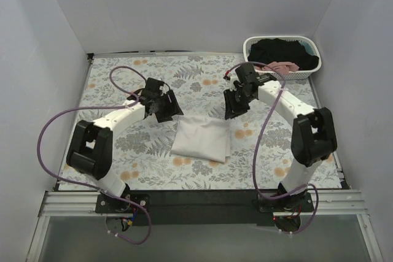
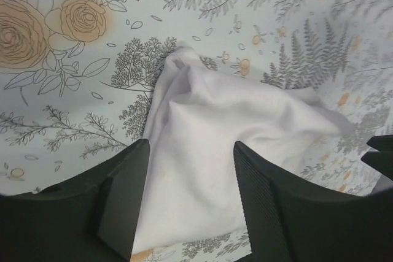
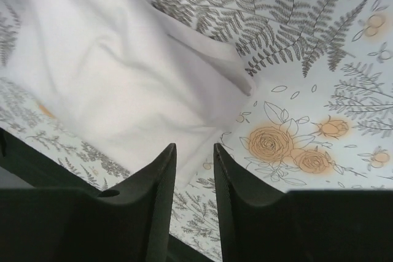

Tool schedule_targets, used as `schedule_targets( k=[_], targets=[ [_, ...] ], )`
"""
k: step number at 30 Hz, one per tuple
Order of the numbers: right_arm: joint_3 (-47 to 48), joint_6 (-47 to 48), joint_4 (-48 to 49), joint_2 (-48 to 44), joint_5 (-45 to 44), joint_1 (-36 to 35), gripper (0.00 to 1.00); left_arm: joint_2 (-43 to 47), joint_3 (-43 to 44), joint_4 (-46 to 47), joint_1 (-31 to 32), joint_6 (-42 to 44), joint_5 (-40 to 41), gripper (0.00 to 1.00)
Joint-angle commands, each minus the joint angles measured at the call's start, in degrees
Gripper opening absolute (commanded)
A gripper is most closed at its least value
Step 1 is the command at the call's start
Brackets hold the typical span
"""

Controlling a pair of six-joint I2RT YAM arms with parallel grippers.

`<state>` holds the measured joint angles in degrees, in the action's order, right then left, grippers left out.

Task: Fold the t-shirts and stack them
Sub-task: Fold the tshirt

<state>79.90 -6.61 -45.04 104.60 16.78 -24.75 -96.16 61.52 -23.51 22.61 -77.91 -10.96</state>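
Shirts, three: white t-shirt on tablecloth, black t-shirt, pink t-shirt in basket

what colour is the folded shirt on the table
The shirt is plain white, with no print; the left wrist view shows it best.

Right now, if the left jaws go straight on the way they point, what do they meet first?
Probably the white shirt, folded on the tablecloth, framed dead ahead between the open left jaws. Depth is unclear, but nothing else shows in that line.
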Motion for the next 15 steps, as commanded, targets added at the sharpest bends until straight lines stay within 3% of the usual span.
schedule_targets(
  k=[1,6,8,15],
  targets=[
    [-1.9,-2.4,6.1,-10.9,-1.0,0.2,0.38,11.2,-1.3,1.4,0.4,0.9,3.7,0.58],
    [-15.8,-3.8,20.5,-18.7,11.1,0.2,0.42,19.4,-10.3,6.0,3.9,2.5,3.3,0.57],
    [-22.5,-6.5,29.9,-19.7,19.5,0.2,0.42,20.0,-12.7,9.9,4.4,3.1,0.1,0.50],
    [-29.2,-12.1,48.1,-14.3,27.0,1.8,0.43,8.6,-11.5,18.2,3.8,2.7,-3.4,0.31]
  ],
)
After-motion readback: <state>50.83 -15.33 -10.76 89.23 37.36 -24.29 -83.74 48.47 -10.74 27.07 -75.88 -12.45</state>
